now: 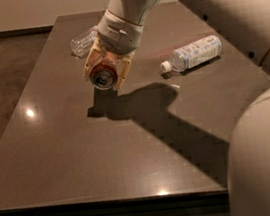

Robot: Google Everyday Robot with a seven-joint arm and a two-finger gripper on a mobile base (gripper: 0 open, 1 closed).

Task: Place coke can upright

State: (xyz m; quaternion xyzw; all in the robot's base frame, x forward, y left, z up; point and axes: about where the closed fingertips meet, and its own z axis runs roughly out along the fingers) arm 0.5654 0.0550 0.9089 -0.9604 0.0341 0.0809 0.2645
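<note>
Dark tabletop (81, 153) lies under the gripper (105, 81), whose fingers pinch the coke can (103, 77) — grasped but tilted, silver end toward the camera — setting it upright is not yet done.

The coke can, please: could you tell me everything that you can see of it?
The coke can is a small red metal can whose round silver end faces the camera, so it is tilted, not upright. The gripper is shut on it, a pale finger on each side of its body; nothing else seems to touch it. It appears to hang just above the dark table, its shadow right below. Its lettering cannot be made out.
</note>
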